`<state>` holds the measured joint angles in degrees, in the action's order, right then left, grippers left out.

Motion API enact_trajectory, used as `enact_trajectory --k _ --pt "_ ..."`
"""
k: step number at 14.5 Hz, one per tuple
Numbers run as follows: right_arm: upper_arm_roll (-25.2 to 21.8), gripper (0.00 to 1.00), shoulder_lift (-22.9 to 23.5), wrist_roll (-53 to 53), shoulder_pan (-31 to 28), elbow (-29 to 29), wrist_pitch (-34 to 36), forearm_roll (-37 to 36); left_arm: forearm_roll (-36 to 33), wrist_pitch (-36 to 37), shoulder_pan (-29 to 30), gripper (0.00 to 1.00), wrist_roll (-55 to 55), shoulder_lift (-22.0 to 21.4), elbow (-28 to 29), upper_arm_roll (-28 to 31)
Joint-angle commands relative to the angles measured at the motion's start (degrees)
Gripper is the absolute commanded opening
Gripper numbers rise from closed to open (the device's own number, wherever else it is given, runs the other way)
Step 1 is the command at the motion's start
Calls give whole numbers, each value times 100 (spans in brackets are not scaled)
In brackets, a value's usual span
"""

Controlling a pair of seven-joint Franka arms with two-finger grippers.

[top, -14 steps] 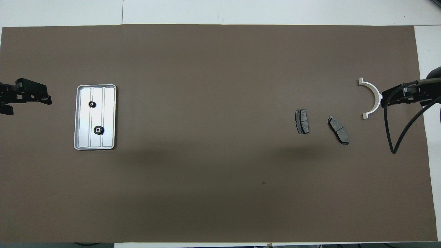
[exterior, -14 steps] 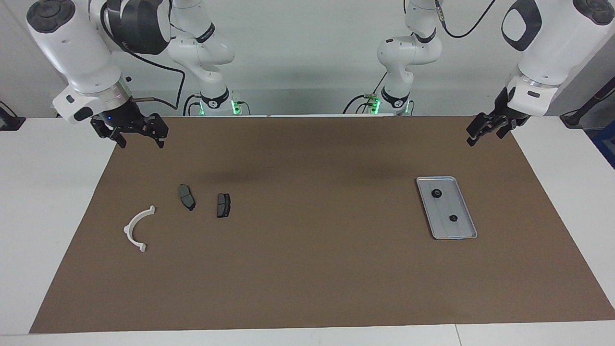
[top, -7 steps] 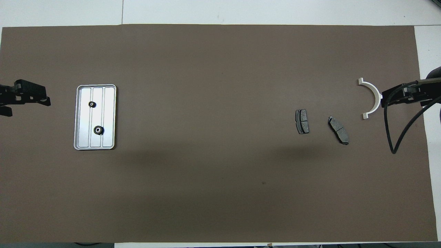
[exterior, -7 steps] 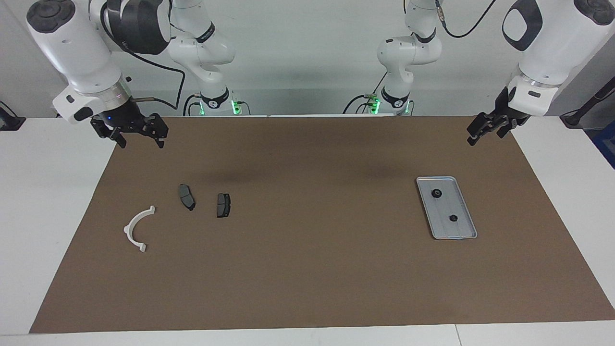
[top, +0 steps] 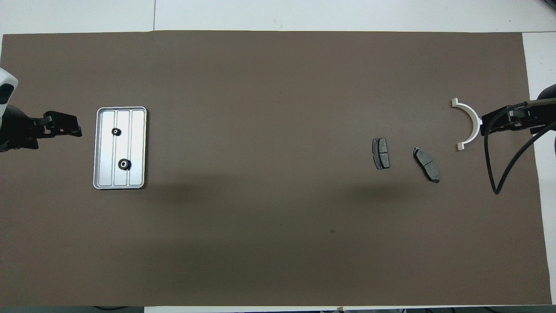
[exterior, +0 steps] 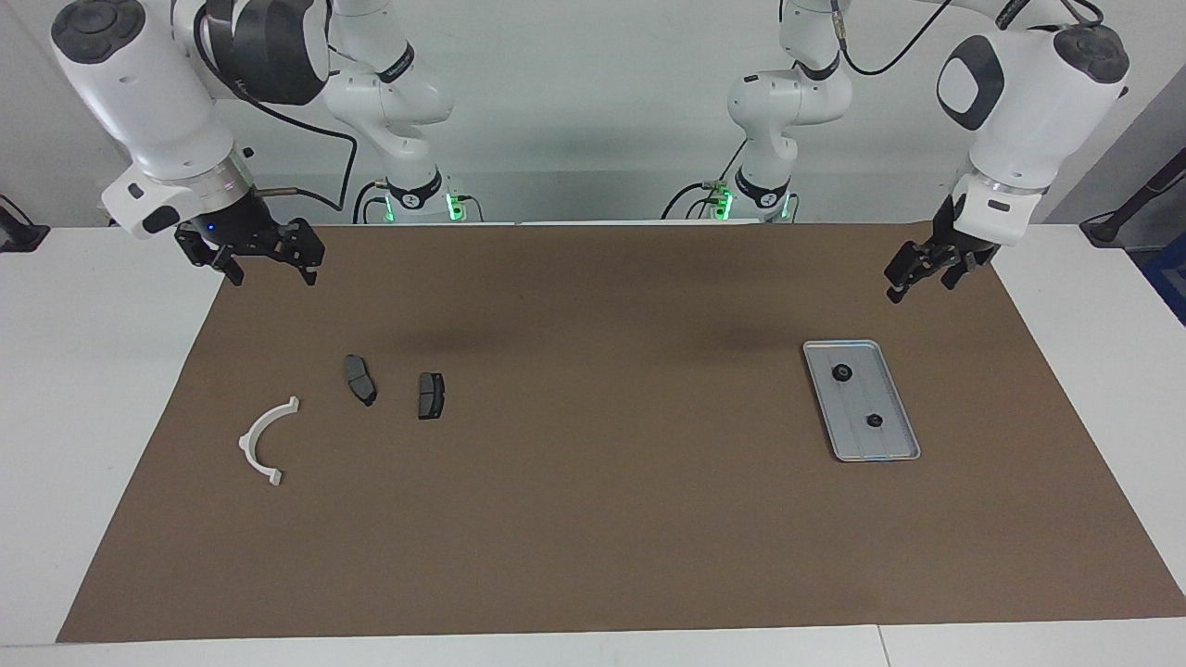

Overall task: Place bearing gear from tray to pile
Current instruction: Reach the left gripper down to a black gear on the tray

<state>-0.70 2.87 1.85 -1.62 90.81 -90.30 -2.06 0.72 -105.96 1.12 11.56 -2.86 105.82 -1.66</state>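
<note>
- Brown matte mat (exterior: 593, 519) spread over a white table (exterior: 93, 389); pale wall at the robots' end.
- Tray (exterior: 889, 443): flat silver-grey metal, rectangular, rounded corners, raised rim, lengthwise ridges; at the left arm's end of the mat, its long axis running roughly from the robots outward.
- Bearing gears: two small round black pieces in the tray, one (exterior: 841, 373) nearer the robots, one (exterior: 873, 421) farther.
- Pile, at the right arm's end: white half-ring bracket (exterior: 262, 442), curved, with squared tips; two dark grey brake-pad-shaped pieces (exterior: 360, 379) (exterior: 430, 396) lying flat, well apart from the tray.
- Left gripper (exterior: 913, 270): released, empty, over the mat near the tray.
- Right gripper (exterior: 269, 259): released, empty, waiting over the mat's edge.
</note>
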Motion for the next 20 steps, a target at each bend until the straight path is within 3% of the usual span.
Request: enact_trajectory --k 1,7,12,20 --pt "26 100 -120 17 -40 130 -84 -23 -63 -310 20 100 39 -32 386 8" --pt "17 100 -120 26 -40 130 -84 -23 -63 -2225 -33 100 22 197 1950 -1" --pt "17 100 -120 26 -40 138 -84 -23 -63 -2622 -24 100 83 698 1969 8" --pt "17 100 -120 70 -84 138 -84 -23 -63 -2983 -15 100 74 1111 1995 8"
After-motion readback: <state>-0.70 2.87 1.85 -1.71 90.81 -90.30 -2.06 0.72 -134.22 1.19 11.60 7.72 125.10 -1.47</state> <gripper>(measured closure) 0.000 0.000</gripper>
